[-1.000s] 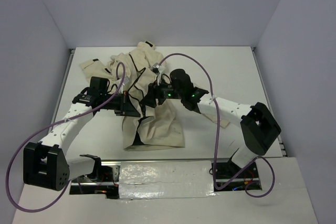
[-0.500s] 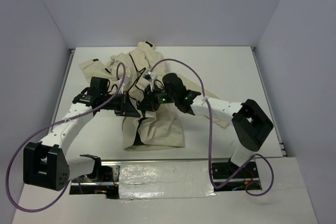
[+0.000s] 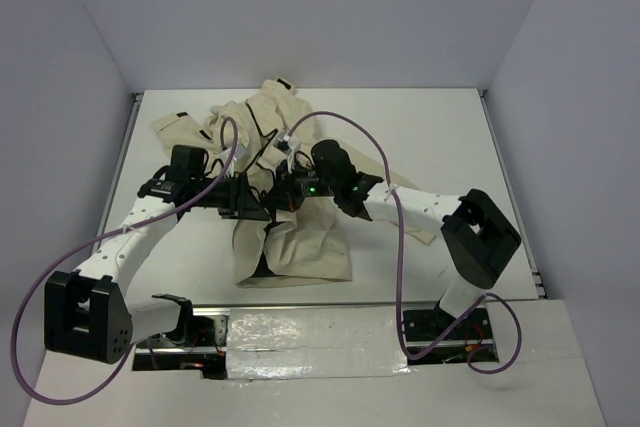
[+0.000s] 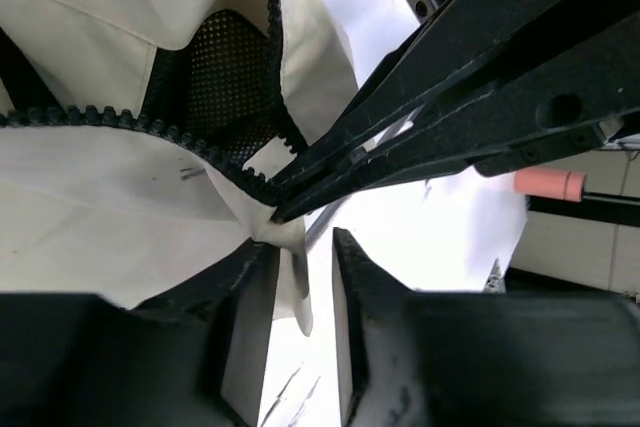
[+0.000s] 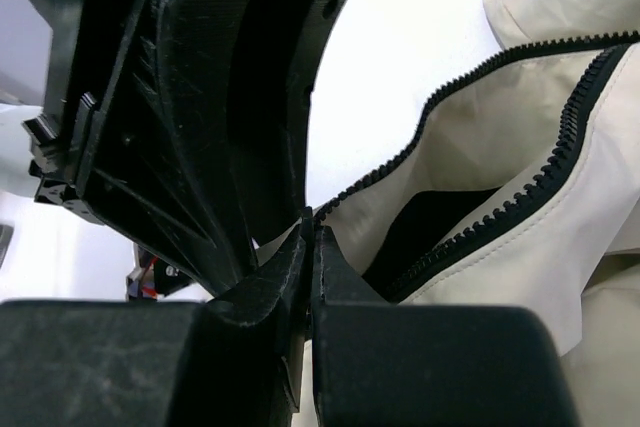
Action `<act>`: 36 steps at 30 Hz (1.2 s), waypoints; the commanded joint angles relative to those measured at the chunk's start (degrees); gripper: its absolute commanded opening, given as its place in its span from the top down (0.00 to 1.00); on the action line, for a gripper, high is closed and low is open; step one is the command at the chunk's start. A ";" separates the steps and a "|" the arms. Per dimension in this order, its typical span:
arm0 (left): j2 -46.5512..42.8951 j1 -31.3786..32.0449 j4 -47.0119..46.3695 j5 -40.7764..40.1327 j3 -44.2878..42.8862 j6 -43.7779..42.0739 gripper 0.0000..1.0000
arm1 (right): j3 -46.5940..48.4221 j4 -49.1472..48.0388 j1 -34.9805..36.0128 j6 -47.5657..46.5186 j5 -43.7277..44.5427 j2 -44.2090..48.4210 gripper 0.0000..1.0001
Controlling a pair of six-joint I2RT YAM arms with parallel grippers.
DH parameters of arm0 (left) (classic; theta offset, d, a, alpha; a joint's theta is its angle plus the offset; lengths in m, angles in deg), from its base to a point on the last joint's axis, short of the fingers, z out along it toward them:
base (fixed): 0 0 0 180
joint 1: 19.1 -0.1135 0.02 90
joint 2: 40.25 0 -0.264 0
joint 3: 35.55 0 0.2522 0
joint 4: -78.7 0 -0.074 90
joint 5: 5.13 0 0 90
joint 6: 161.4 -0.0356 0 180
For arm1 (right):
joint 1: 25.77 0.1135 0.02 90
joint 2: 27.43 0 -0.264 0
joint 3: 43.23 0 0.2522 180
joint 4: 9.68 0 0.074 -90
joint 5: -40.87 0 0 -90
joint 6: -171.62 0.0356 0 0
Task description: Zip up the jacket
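The cream jacket lies crumpled on the tabletop. It is soft, light cloth that we expect to bunch if dragged. Its zipper, 2 rows of black plastic teeth, gapes over dark mesh lining. The right claw pinches the jacket at the zipper's base. The left claw straddles a fold just beside it, and we cannot tell if it grips. We would hold the hem taut there.
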 commanded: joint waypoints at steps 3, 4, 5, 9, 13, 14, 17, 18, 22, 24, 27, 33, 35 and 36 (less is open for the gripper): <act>-0.15 -0.16 -5.53 1.86 0.83 3.12 0.59 | -0.94 -7.04 0.06 1.81 -1.56 2.38 1.00; -0.07 -0.16 -6.14 1.68 1.00 3.56 0.62 | -1.11 -7.30 0.06 1.82 -1.74 2.38 1.00; -0.06 -0.16 -7.71 2.03 1.44 4.00 0.67 | -1.20 -7.57 0.06 1.99 -1.83 2.47 1.00; -0.15 -0.07 -8.26 3.79 1.53 3.56 0.90 | -1.73 -8.36 -0.29 2.60 -0.78 2.74 1.00; -0.15 -0.07 -4.40 4.49 0.75 0.49 1.00 | -1.73 -9.86 -0.99 3.66 0.28 2.65 0.88; -0.15 -0.07 -2.91 4.75 0.48 -0.47 1.00 | -1.56 -9.68 -0.99 2.70 -0.07 2.47 0.85; -0.24 -0.16 -1.67 4.93 -0.22 -0.84 1.00 | -1.38 -9.07 -0.99 1.29 -0.60 2.30 0.80; -0.24 -0.16 -1.58 4.85 -0.40 -0.75 1.00 | -1.55 -8.54 -0.99 1.03 -0.25 2.38 0.79; -0.07 -0.86 -2.72 4.76 -0.05 1.01 1.00 | -1.99 -6.34 -1.17 0.15 -0.16 3.17 0.76; 0.02 -0.95 -3.07 4.67 -0.05 1.10 1.00 | -3.04 -6.16 -1.78 0.58 0.28 3.87 0.75; 0.11 -0.86 -3.07 4.41 0.04 1.36 1.00 | -3.84 -5.99 -2.40 1.64 0.54 4.75 0.76; 0.29 -0.95 -2.72 3.35 -0.05 1.36 1.00 | -3.84 -6.16 -2.75 1.99 -0.07 5.20 0.74; 0.20 -0.95 -2.90 3.26 -0.05 1.54 1.00 | -3.66 -6.08 -2.75 1.99 -0.77 5.11 0.72; 0.11 -0.95 -2.81 3.09 0.04 1.63 1.00 | -3.66 -6.08 -2.66 2.17 -0.77 5.20 0.72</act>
